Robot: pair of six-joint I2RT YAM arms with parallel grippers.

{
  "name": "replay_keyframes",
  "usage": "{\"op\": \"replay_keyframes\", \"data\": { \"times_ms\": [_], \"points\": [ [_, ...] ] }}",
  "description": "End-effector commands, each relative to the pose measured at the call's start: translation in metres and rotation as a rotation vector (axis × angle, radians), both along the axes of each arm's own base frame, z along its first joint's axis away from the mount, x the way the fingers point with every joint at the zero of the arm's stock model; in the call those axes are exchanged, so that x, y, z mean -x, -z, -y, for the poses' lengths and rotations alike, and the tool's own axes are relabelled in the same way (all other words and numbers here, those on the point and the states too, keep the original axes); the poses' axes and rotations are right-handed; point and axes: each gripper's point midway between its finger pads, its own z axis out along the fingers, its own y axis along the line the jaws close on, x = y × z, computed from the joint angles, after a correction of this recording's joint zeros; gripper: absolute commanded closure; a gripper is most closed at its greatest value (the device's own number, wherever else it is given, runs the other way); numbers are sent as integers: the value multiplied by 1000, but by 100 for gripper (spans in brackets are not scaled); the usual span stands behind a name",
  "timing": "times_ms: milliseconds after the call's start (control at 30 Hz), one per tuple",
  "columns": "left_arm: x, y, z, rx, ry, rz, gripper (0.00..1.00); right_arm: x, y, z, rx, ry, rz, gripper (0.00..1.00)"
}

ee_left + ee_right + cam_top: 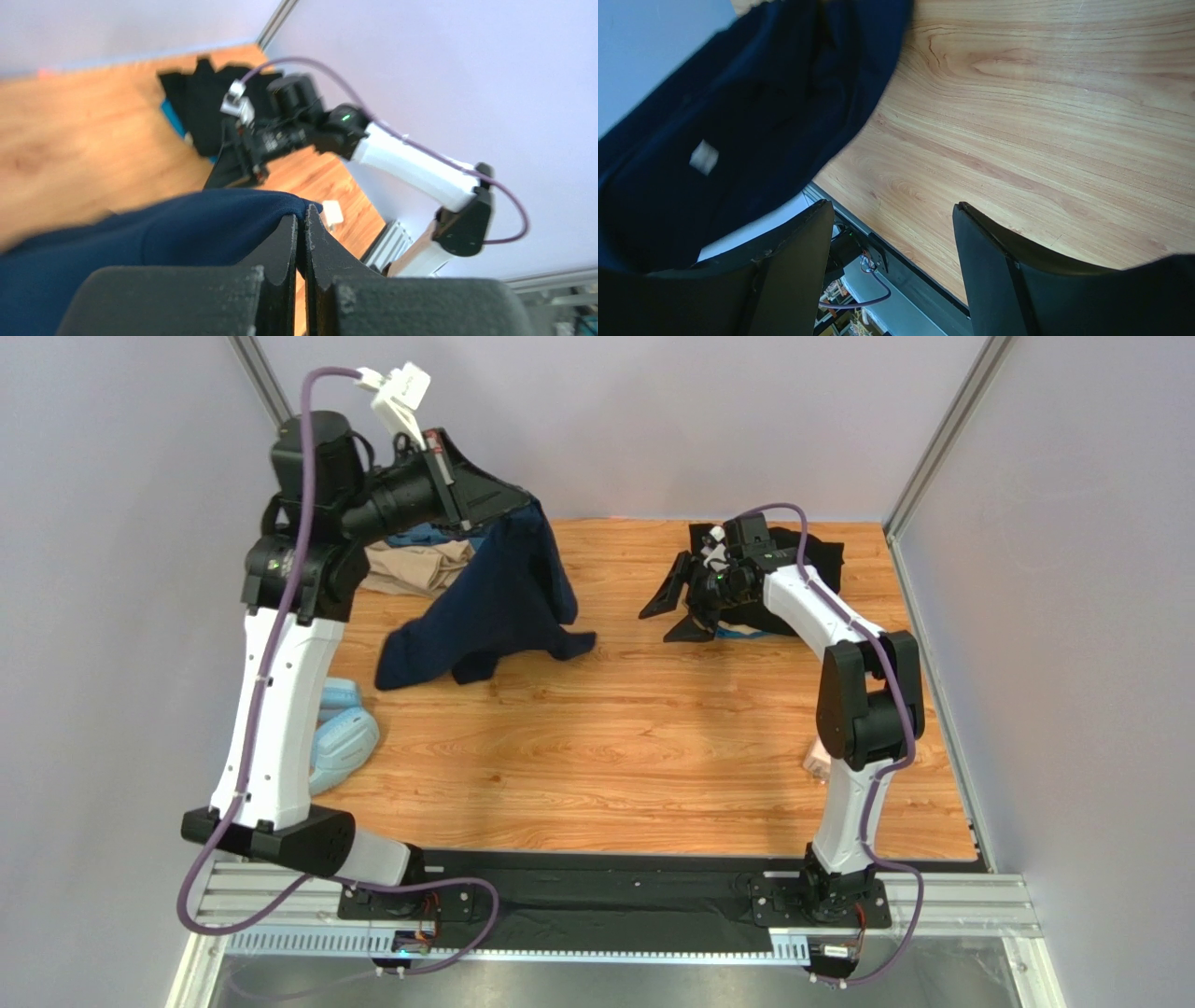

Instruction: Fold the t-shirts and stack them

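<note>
Two grippers: left gripper (302, 224) pinched shut on an edge of the dark navy blue soft cloth t-shirt (491, 602), which hangs beneath it, its lower end on the wooden table (631, 742); right gripper (891, 210) spread wide, empty, beside the black cloth t-shirt (821, 560); risk: a thin pinch slipping, the cloth dropping bunched.

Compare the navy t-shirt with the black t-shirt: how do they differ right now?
The navy t-shirt hangs lifted from the shut left gripper, its lower end draping onto the table; the black t-shirt lies wholly on the table at the far right. The navy one is gripped; the black one is not, and the open right gripper holds nothing. Both are dark, but only the black one is folded.
</note>
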Motion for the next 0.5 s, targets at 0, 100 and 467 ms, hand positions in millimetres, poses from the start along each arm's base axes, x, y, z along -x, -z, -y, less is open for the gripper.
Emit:
{"op": "replay_keyframes", "data": {
  "times_ms": [0,100,467],
  "points": [
    [75,-103,-8,86,79,319,100,-1,-12,3,-6,18,27,31],
    [102,-130,-8,125,131,389,100,2,-10,3,-1,16,23,31],
    [65,-22,-7,58,55,117,100,9,-13,10,29,21,56,30]
  ]
}}
